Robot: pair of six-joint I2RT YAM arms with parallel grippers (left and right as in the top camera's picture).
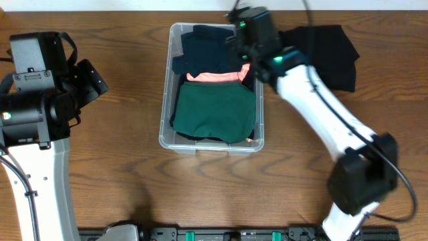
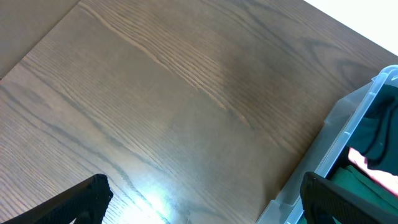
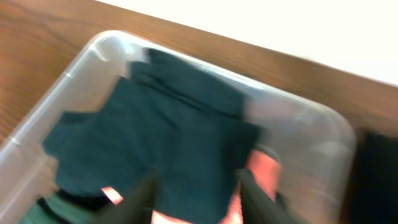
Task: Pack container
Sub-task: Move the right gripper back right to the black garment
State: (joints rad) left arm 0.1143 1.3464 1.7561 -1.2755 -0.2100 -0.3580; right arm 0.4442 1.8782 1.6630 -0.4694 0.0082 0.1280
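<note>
brown wood-grain bench (image 1: 120, 194) runs under everything, with a pale strip of wall or floor along its far edge. the container (image 1: 165, 100) sits on the bench toward the far side, long side running away from the arms, and it is well filled. a navy garment (image 1: 204, 43) lies at its far end, a pink garment (image 1: 214, 77) shows as a band across its middle, and a green garment (image 1: 214, 114) covers its near end. all three lie inside its walls, though the right wrist view is too blurred to show how neatly they are folded.

the right gripper (image 1: 251, 40) hangs over the container's far right corner, above the navy garment. its fingers stand apart with no cloth pinched between them, as far as the blur allows, so i read it as released. the left gripper (image 1: 87, 77) is well apart from the container on its left side, spread wide over bare wood and holding nothing; its own camera catches the container's left wall and far left corner at the edge.

judging by how things lie, most of the packing looks done. one black garment (image 1: 334, 57) lies on the bench just beyond the container's right wall, partly hidden by the right arm, and it appears to be the piece left to go in. the room left for it looks to be on top of the others. no lid is in view, so i cannot tell whether closing is part of the job.
</note>
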